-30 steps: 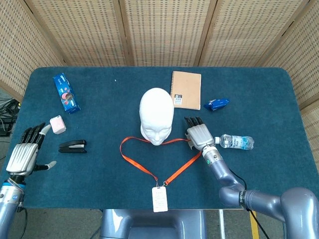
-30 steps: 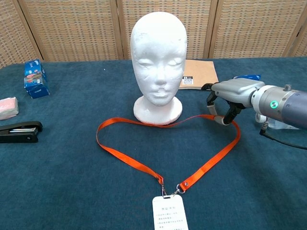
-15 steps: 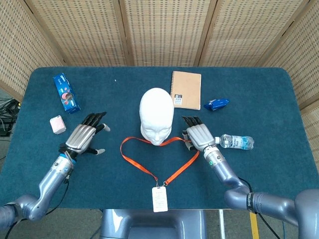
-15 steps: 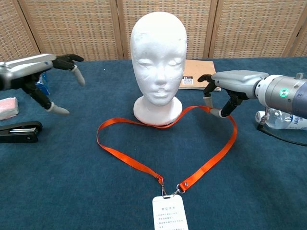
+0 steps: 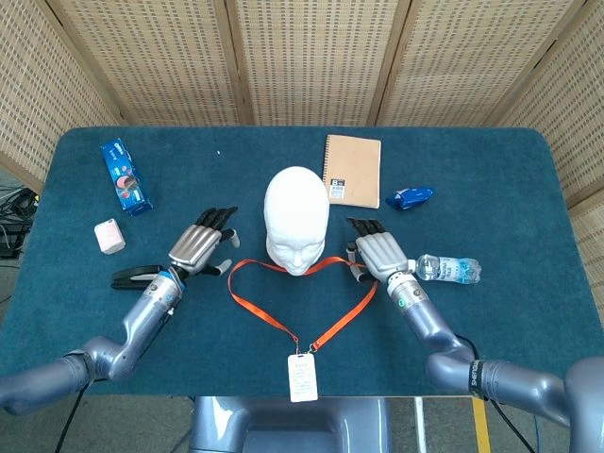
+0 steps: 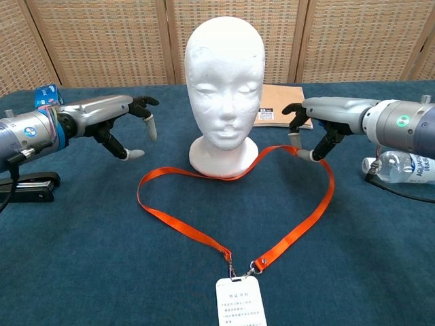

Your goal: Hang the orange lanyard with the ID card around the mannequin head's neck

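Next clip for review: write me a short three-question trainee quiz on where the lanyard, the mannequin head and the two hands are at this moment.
1. True or false: the orange lanyard already hangs around the neck of the white foam mannequin head.
2. Which hand pinches the lanyard strap: A) left hand, B) right hand, C) neither?
3. Fill in: the white ID card lies on the blue table cloth at the ____ edge.

Key
1. False: the strap lies on the cloth in a loop in front of the head's base.
2. B: it lifts the strap's right side, while the left hand hovers with its fingers apart, holding nothing.
3. Near, closest to the robot.
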You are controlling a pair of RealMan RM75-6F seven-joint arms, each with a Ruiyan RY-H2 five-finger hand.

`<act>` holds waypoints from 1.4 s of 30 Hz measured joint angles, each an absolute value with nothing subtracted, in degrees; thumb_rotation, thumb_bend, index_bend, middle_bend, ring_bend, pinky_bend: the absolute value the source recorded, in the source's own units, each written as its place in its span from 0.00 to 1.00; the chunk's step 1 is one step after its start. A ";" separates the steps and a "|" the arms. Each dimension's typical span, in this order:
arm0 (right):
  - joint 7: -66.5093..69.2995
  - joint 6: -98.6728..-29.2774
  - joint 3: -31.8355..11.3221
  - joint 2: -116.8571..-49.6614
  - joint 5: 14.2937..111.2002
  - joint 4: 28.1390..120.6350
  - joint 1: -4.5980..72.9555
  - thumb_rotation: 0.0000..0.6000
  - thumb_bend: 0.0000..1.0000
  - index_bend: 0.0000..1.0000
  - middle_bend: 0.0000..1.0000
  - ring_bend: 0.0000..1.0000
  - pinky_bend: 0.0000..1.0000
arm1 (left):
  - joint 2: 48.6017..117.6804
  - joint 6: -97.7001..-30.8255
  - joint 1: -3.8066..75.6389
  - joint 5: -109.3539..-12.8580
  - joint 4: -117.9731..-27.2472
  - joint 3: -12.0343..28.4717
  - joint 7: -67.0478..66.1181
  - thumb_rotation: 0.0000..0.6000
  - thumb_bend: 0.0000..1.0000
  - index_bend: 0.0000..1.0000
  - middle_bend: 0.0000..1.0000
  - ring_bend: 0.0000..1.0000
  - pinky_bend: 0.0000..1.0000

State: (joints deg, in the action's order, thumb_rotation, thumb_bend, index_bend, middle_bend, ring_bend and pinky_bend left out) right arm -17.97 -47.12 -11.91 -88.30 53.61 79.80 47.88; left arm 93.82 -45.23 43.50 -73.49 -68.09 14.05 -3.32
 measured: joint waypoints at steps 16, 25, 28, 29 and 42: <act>-17.06 -45.77 -11.40 -89.16 53.67 77.68 48.47 1.00 0.67 0.68 0.00 0.00 0.00 | 103.57 -39.70 48.46 -71.46 -54.83 13.22 0.72 1.00 0.39 0.48 0.00 0.00 0.00; -15.99 -45.16 -11.09 -89.77 54.39 76.28 48.59 1.00 0.67 0.68 0.00 0.00 0.00 | 106.32 -39.15 49.88 -71.74 -50.42 12.78 2.27 1.00 0.39 0.57 0.00 0.00 0.00; -15.56 -45.02 -10.99 -89.86 54.66 75.94 48.54 1.00 0.67 0.68 0.00 0.00 0.00 | 106.82 -39.20 50.14 -71.85 -49.56 12.61 2.59 1.00 0.39 0.61 0.00 0.00 0.00; -15.40 -44.96 -10.95 -89.88 54.75 75.85 48.51 1.00 0.67 0.68 0.00 0.00 0.00 | 106.93 -39.20 50.21 -71.89 -49.43 12.52 2.67 1.00 0.39 0.62 0.00 0.00 0.00; -14.95 -46.92 -9.87 -87.49 58.38 80.36 47.28 1.00 0.67 0.69 0.00 0.00 0.00 | 104.51 -46.44 48.16 -77.09 -54.07 9.63 3.76 1.00 0.40 0.67 0.00 0.00 0.00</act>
